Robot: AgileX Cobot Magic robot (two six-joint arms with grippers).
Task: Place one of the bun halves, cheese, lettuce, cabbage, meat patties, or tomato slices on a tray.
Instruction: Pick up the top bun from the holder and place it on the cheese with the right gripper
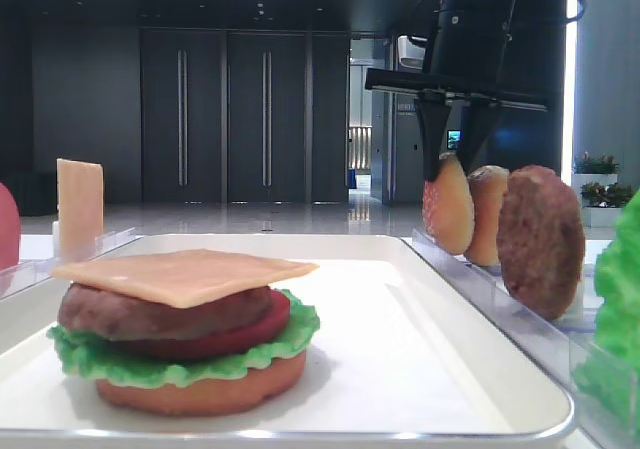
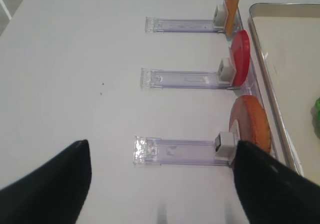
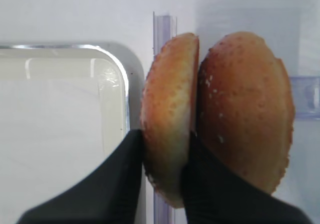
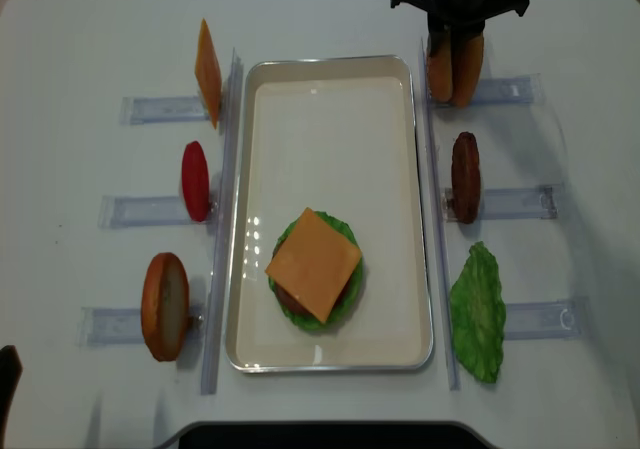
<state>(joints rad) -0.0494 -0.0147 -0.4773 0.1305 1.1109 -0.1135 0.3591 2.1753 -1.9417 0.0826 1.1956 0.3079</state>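
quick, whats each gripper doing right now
left gripper: open, holding nothing.
right gripper: shut on the nearer of two top buns standing in the rack.

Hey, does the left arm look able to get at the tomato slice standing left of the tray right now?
Probably yes. The tomato slice stands upright in its holder, nothing covering it, and the left gripper hangs open over bare table just short of the bottom-bun row.
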